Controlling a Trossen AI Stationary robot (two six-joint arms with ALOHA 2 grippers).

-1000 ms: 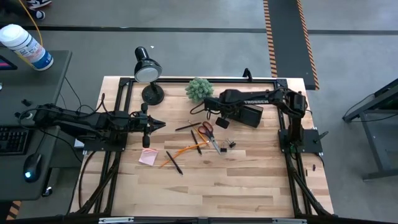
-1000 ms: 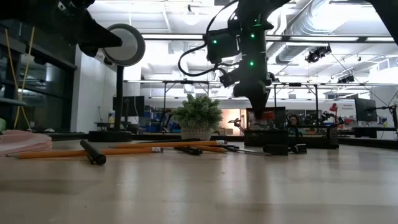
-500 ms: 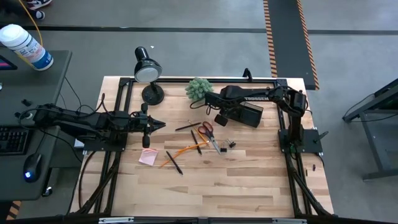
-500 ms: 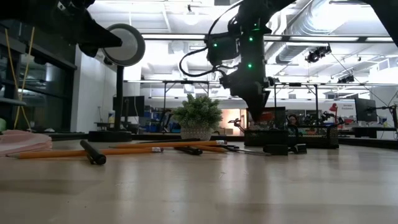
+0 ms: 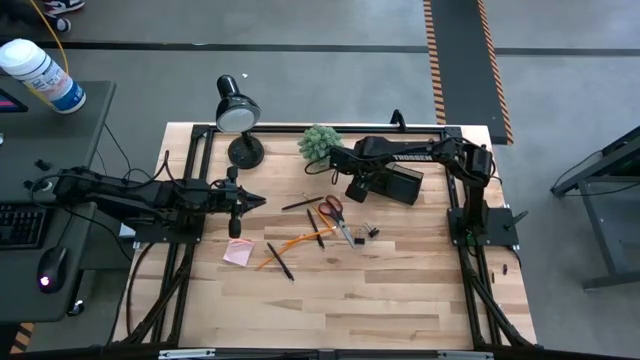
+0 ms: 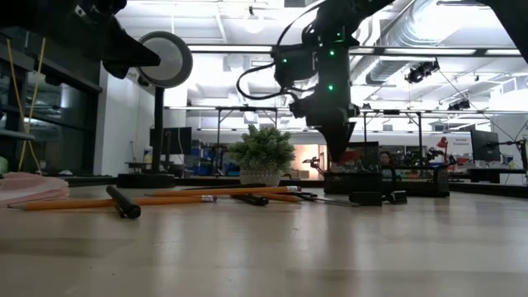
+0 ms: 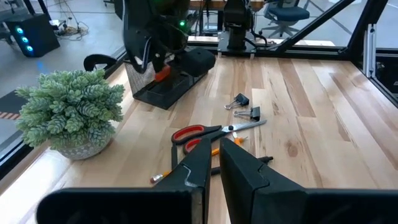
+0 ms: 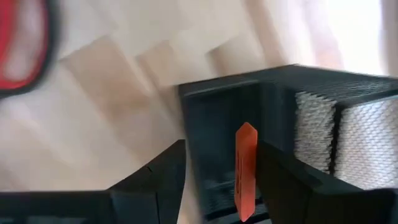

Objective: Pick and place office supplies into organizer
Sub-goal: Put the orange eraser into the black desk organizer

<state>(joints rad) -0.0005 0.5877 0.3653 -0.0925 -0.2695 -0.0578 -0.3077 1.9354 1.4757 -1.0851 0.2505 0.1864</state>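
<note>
The black mesh organizer (image 5: pixel 405 185) stands at the table's far right. My right gripper (image 8: pixel 221 180) hangs open over its left end, pointing steeply down, and also shows in the high view (image 5: pixel 353 190). An orange item (image 8: pixel 245 168) stands upright in the compartment below, between the fingers and apart from them. Red-handled scissors (image 5: pixel 335 212), orange and black pencils (image 5: pixel 290 242), dark clips (image 5: pixel 370 232) and a pink pad (image 5: pixel 238 252) lie flat mid-table. My left gripper (image 5: pixel 255 201) waits shut above the table's left side, holding nothing.
A green plant (image 5: pixel 320 143) in a pot stands just left of the organizer at the far edge. A black desk lamp (image 5: pixel 238 115) stands at the far left. The table's near half is bare wood (image 5: pixel 340 310).
My right gripper has stayed over the organizer's left end and tipped slightly toward the plant. The loose supplies on the table have not moved.
</note>
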